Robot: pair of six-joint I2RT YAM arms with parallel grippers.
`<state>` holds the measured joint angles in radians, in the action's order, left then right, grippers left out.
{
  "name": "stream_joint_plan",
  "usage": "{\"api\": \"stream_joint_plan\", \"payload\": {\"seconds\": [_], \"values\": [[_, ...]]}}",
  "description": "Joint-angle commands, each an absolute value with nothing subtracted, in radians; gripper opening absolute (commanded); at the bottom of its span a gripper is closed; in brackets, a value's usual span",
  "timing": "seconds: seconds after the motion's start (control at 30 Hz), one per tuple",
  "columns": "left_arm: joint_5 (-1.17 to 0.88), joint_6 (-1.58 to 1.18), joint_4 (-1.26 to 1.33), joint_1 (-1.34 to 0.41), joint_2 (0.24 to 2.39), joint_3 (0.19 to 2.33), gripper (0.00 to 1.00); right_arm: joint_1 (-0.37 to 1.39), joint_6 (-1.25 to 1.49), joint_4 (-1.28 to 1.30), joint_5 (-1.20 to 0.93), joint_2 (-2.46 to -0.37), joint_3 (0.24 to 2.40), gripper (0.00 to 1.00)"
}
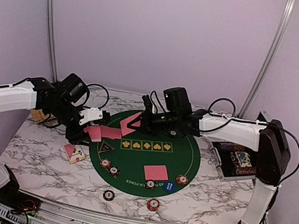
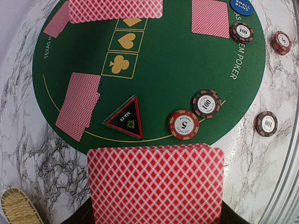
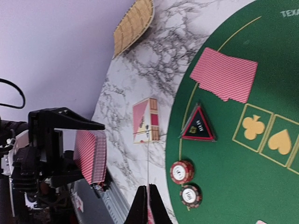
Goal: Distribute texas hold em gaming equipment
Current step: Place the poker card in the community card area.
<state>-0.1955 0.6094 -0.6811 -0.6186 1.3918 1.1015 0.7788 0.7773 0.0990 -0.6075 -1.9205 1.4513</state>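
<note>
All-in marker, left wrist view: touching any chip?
No, bare green mat shows between the triangular marker and the nearest red chip.

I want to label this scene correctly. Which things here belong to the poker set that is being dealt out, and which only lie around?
For the job:
cards
chips
blue button
triangle marker

Just lying about:
basket
black case
card box
green mat, only the surface dealt onto

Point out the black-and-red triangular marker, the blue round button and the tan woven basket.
black-and-red triangular marker (image 2: pixel 126 119): left wrist view, its black centre.
blue round button (image 2: pixel 241 5): left wrist view, its lettered face.
tan woven basket (image 3: pixel 134 21): right wrist view, its woven side.
</note>
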Motion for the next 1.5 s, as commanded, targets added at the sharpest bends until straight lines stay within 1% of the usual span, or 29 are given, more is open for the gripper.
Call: {"api": "stream_joint_plan", "payload": {"seconds": [0.0,0.17,0.37,0.5,0.6,0.77,0.97,1.17,1.2,1.3,1.47], "values": [[-0.193,0.600,-0.666,-0.608,1.359,1.092,0.02,0.775,0.481,0.512,-0.288,-1.934,1.639,0.00],[-0.196,0.595,-0.671,-0.597,1.353,1.088,0.01,0.796,0.312,0.751,0.106,-2.038,1.797,0.00],[-0.202,0.593,-0.683,-0.577,1.341,1.081,0.01,0.863,0.220,0.891,0.487,-2.176,1.937,0.00],[-0.204,0.597,-0.693,-0.573,1.331,1.075,0.01,0.907,0.180,0.901,0.662,-2.250,2.012,0.00],[-0.204,0.597,-0.697,-0.571,1.323,1.071,0.01,0.935,0.137,0.883,0.745,-2.297,2.051,0.00],[-0.211,0.597,-0.701,-0.570,1.317,1.072,0.01,0.964,0.072,0.832,0.786,-2.358,2.071,0.00],[-0.220,0.594,-0.701,-0.571,1.327,1.079,0.01,0.999,0.032,0.785,0.749,-2.425,2.065,0.00],[-0.228,0.590,-0.701,-0.571,1.335,1.089,0.01,1.031,-0.031,0.696,0.724,-2.451,2.042,0.00],[-0.227,0.591,-0.701,-0.571,1.336,1.090,0.01,1.032,-0.033,0.687,0.714,-2.450,2.037,0.01],[-0.228,0.591,-0.701,-0.571,1.336,1.090,0.01,1.031,-0.027,0.674,0.676,-2.441,2.030,0.18],[-0.246,0.584,-0.701,-0.571,1.340,1.102,0.02,1.031,-0.016,0.627,0.558,-2.400,1.964,0.35]]}}
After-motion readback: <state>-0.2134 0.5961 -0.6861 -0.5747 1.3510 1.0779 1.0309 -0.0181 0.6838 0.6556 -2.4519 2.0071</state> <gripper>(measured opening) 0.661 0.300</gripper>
